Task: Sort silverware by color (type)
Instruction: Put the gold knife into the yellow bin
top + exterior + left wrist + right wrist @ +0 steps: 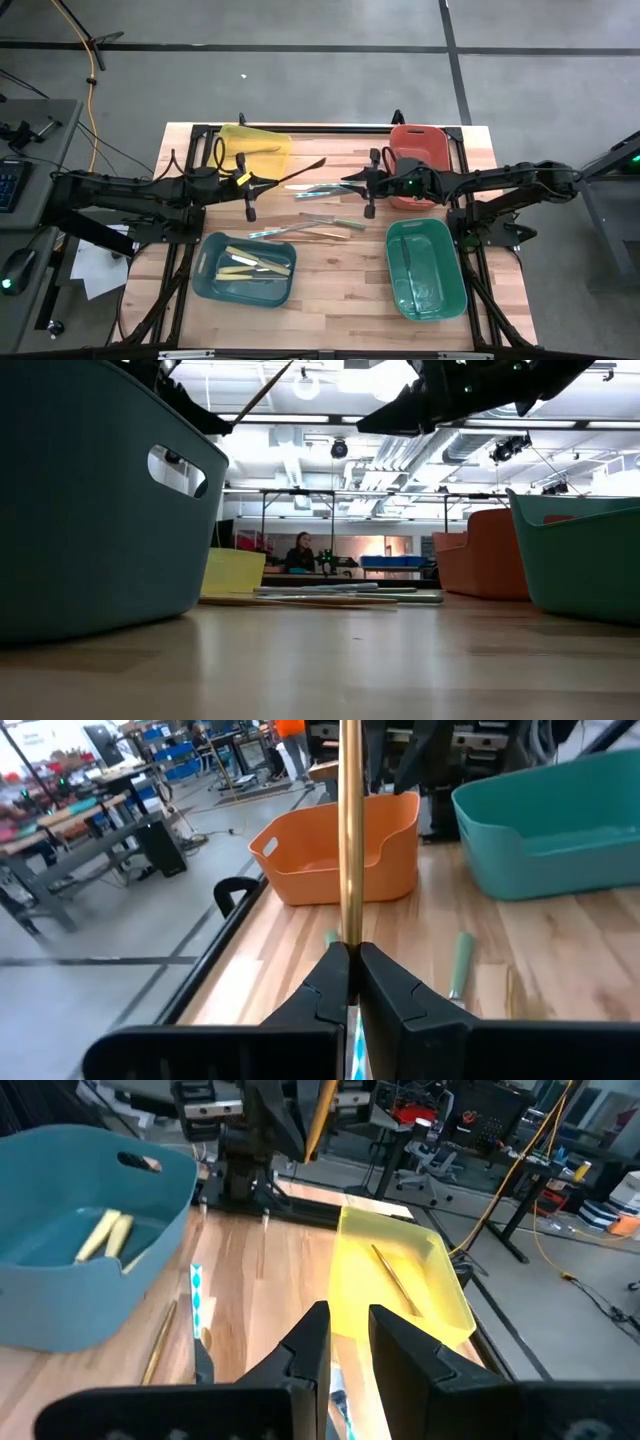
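Observation:
My left gripper (352, 955) is above the table's middle left (265, 184), shut on a thin gold-tan utensil (300, 170) that sticks out toward the table's right. My right gripper (348, 1325) hovers facing it (347, 180), with a narrow gap between its fingers and nothing in it. Several more pieces of silverware (310, 225), silver, gold and teal-tinted, lie flat on the wood between the bins. One gold piece (395, 1280) lies in the yellow bin (255, 145). Cream pieces (255, 265) lie in the blue bin (245, 290). My left gripper pinches the gold utensil's near end (350, 935) between its two fingertips. The fingers come nearly level from the table's left, and the shaft angles upward from them. The utensil is lifted clear of the table, its free end (322, 160) slanting toward the far right.
An orange-red bin (415, 160) stands at the far right and a green bin (425, 268) at the near right. A black frame (330, 128) rims the tabletop. In the low view a person (300, 552) sits in the room far behind the table.

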`<action>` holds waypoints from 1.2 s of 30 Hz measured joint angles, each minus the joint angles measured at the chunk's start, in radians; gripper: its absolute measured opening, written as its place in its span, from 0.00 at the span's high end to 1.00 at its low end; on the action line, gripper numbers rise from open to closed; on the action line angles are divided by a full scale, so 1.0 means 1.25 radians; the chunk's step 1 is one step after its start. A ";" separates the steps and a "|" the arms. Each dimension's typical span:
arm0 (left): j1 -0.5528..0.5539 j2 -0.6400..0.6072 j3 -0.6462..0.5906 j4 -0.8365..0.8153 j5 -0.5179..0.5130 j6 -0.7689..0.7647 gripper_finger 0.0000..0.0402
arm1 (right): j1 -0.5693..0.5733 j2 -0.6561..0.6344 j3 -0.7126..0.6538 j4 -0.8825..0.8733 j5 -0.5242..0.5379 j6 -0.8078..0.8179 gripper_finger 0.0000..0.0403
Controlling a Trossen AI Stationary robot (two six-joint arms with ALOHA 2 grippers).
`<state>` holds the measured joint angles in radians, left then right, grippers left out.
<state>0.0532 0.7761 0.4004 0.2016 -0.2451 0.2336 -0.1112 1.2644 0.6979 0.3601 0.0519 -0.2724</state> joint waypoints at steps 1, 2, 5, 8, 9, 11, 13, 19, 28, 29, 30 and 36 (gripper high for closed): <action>0.000 0.000 0.000 -0.001 0.000 0.012 1.00 | 0.000 0.000 0.000 -0.004 0.001 -0.005 0.86; 0.000 0.000 0.000 -0.001 0.000 0.021 1.00 | -0.002 0.000 0.000 -0.005 0.004 -0.011 0.86; 0.000 0.000 0.000 -0.001 0.000 0.032 1.00 | -0.009 0.000 0.000 -0.007 0.007 -0.020 0.86; 0.000 0.000 0.000 -0.001 0.000 0.032 1.00 | -0.021 0.000 0.000 -0.010 0.007 -0.014 0.86; 0.000 0.000 0.000 -0.001 0.000 0.032 1.00 | -0.024 0.000 0.000 -0.013 0.007 -0.010 0.86; 0.000 0.000 0.000 -0.002 0.000 0.026 1.00 | -0.029 0.000 0.000 -0.021 0.007 0.005 0.86; 0.000 0.000 0.000 -0.001 0.000 0.019 1.00 | -0.033 0.000 0.000 -0.023 0.009 0.026 0.86; 0.000 0.000 0.000 0.005 -0.004 0.001 1.00 | -0.037 0.000 0.000 -0.031 0.009 0.125 0.86; 0.000 0.000 0.000 0.011 -0.005 -0.016 1.00 | -0.037 0.000 0.000 -0.035 0.009 0.179 0.86; 0.000 0.000 0.000 0.011 -0.004 -0.016 1.00 | -0.036 0.000 0.000 -0.043 0.008 0.179 0.86; 0.000 0.000 0.000 0.011 -0.004 -0.016 1.00 | -0.036 0.000 0.000 -0.054 0.009 0.178 0.86; 0.000 0.000 0.000 0.017 -0.028 0.007 1.00 | -0.037 0.000 0.000 -0.112 0.010 0.156 0.86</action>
<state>0.0536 0.7761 0.4004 0.2234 -0.2807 0.2424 -0.1570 1.2644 0.6979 0.2201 0.0645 -0.0776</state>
